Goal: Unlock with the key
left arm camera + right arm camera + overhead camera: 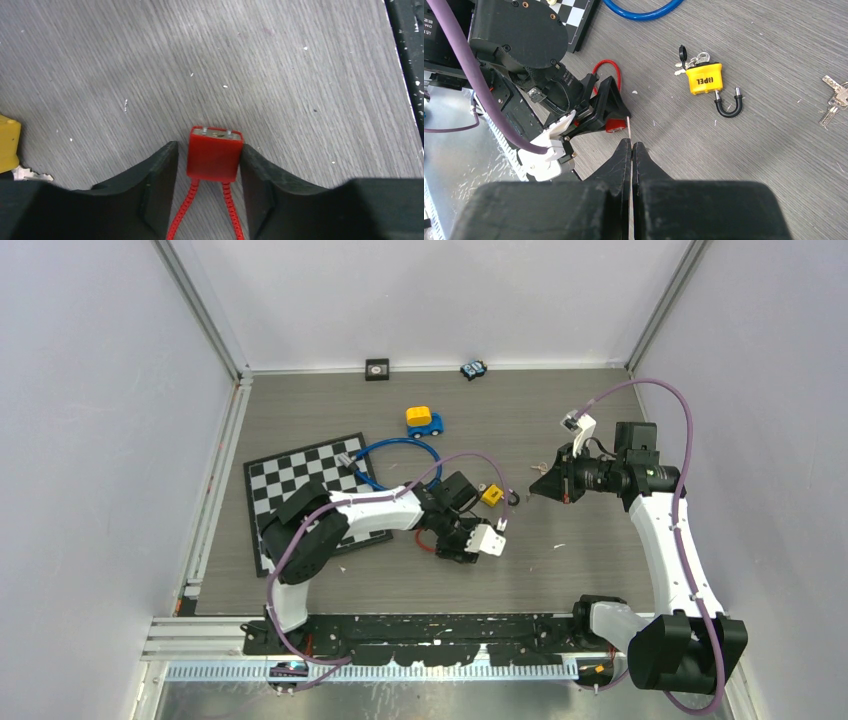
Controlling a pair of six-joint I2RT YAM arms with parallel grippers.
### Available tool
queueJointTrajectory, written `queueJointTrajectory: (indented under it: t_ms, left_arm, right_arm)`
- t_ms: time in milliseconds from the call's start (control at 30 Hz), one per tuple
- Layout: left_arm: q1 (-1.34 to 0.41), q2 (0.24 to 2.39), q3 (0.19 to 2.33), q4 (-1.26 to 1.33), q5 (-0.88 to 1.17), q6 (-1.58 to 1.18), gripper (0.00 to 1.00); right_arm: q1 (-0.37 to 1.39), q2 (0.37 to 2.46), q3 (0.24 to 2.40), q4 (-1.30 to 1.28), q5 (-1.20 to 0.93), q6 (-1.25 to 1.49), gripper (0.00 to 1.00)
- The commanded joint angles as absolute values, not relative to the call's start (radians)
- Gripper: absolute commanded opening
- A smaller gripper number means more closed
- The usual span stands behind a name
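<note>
Your red padlock (pixel 215 155) sat low over the table (pixel 150 60), just right of centre, between the fingers of your L gripper (pixel 210 147). Its metal-faced end pointed away from the wrist and its red cable shackle trailed back under the claw. The R-hand finger lay against the lock body. On the other side there seemed to be a sliver of daylight, so I can't tell if that claw was truly clamped or only flanking it.

Your R gripper (pixel 631 145) hung high and well to the right of the lock, fingers pinched together on the key (pixel 629 122), w/ only a thin pale blade showing past the tips, aimed at the red body. Blade and lock were still far apart.

Near that, a yellow padlock (pixel 705 78) lay flat w/ its shackle sprung open and keys bunched at its top. A loose key bunch (pixel 835 97) lay further off. Beyond your L arm were a blue cable (pixel 400 455), a checkerboard (pixel 290 475) and a yellow-and-blue toy car (pixel 423 421).
</note>
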State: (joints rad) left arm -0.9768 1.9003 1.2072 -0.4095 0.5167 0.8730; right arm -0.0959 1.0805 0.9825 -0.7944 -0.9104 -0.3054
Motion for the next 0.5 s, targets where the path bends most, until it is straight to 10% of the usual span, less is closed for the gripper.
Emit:
queueJointTrajectory:
  t_ms: [0, 333, 467]
  left_arm:
    - [-0.991, 1.903, 1.169, -0.396, 0.512, 0.903, 0.43]
    - [-0.963, 1.747, 1.136, -0.471, 0.679, 0.905, 0.01]
    - [-0.884, 1.661, 1.192, -0.657, 0.953, 0.951, 0.0]
  right_arm:
    - [-0.102, 1.083, 0.997, -0.784, -0.922, -0.314, 0.0]
    - [-0.104, 1.072, 1.003, -0.783, -0.927, -0.306, 0.01]
    - [-0.104, 1.055, 1.017, -0.822, -0.965, -0.351, 0.01]
